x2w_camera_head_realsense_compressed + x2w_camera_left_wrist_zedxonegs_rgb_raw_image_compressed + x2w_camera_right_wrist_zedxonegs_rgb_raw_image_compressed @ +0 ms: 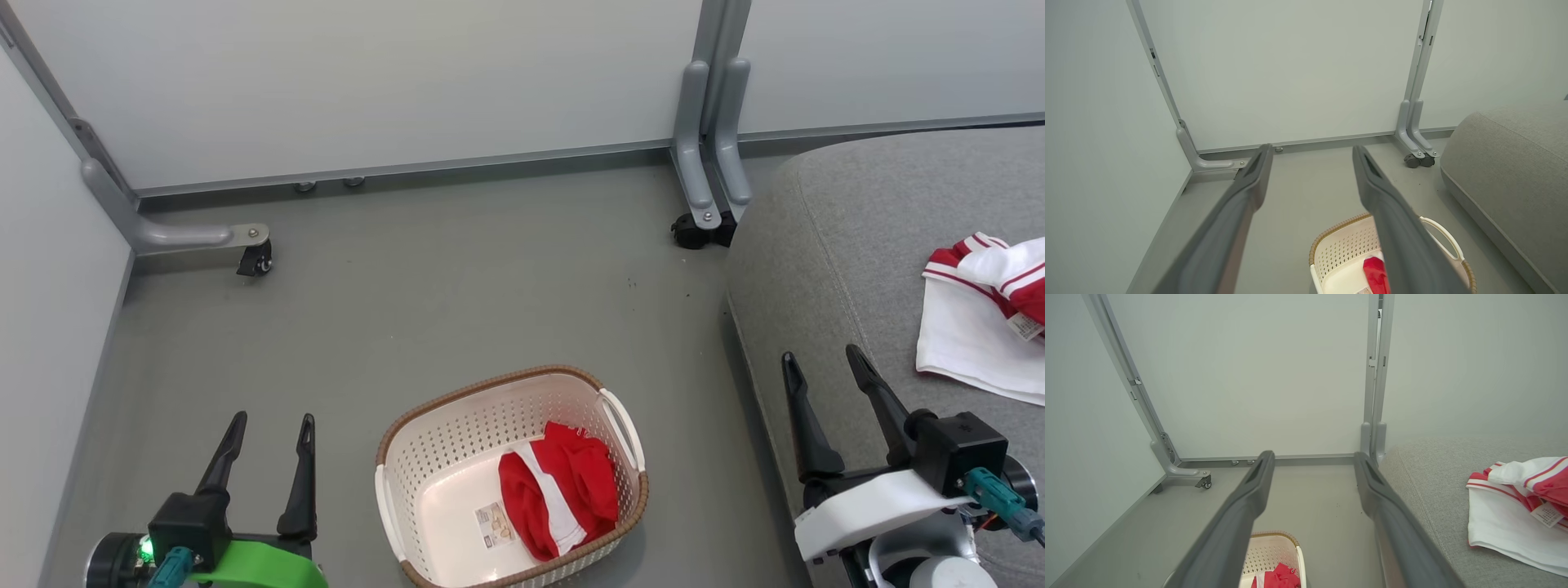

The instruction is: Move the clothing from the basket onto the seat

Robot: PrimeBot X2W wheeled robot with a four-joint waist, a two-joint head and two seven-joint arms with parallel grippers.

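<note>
While both sets of fingers stand apart and empty, with the left gripper (273, 418) over the floor (408, 286) left of the basket (457, 449) and the right gripper (820, 354) at the edge of the seat (841, 245), one red garment (571, 490) lies bunched in the basket's right half. The other garment (971, 335), red and white, lies on the seat, apart from the right gripper.

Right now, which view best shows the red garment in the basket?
The head view: the red garment lies whole in the basket. Left wrist view shows a cropped sliver; right wrist view, a part cut off by the bottom edge.
</note>
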